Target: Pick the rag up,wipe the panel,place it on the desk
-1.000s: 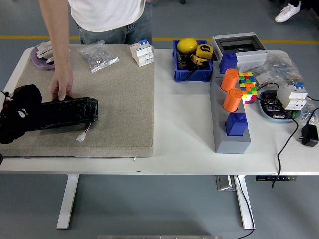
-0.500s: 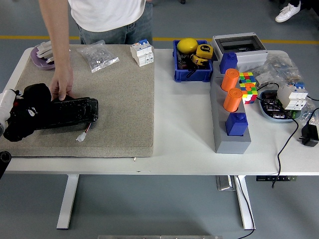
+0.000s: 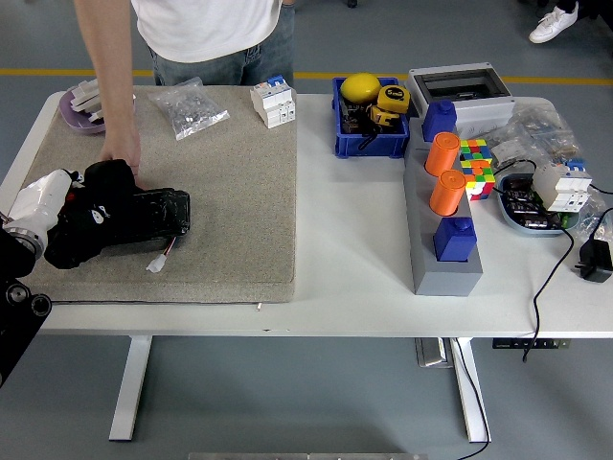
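Left hand (image 3: 91,216) shifted right over black panel (image 3: 144,216), grip unclear, blue bin (image 3: 369,144) holding yellow tape measure (image 3: 392,99)

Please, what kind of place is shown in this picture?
Probably a workshop or robotics lab. A blue plastic bin holds a yellow tape measure, white circuit breakers stand on the beige felt mat, and a grey electrical enclosure box sits on the white table.
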Controlling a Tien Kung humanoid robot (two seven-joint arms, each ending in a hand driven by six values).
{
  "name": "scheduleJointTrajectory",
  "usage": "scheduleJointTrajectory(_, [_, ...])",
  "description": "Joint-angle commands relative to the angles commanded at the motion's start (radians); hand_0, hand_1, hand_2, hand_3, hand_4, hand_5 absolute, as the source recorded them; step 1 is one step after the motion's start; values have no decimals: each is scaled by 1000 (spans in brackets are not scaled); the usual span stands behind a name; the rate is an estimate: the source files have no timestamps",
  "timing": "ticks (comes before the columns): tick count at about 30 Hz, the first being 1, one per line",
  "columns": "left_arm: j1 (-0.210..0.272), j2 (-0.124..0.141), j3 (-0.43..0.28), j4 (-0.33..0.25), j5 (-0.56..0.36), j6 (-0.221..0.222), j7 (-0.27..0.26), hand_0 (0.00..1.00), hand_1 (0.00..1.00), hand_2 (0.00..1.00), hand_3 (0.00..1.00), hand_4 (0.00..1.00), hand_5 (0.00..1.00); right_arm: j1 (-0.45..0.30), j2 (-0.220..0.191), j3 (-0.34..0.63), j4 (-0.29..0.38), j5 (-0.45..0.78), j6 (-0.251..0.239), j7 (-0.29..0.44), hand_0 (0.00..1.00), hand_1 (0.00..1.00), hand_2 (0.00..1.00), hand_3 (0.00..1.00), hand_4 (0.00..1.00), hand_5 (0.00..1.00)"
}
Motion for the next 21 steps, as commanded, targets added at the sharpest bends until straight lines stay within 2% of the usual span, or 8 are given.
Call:
scheduleJointTrajectory(10, [-28, -9, 93, -23, -18, -1, 15, 191, 182, 541, 552, 510, 66, 2, -1, 2, 0, -1, 2, -1, 677, 666, 701, 645, 998, 460])
scheduleJointTrajectory(21, [-83, -30, 182, -22, -28, -1, 29, 193, 180, 540, 552, 513, 69, 5, -3, -3, 2, 1, 4, -2, 677, 666, 701, 644, 998, 459])
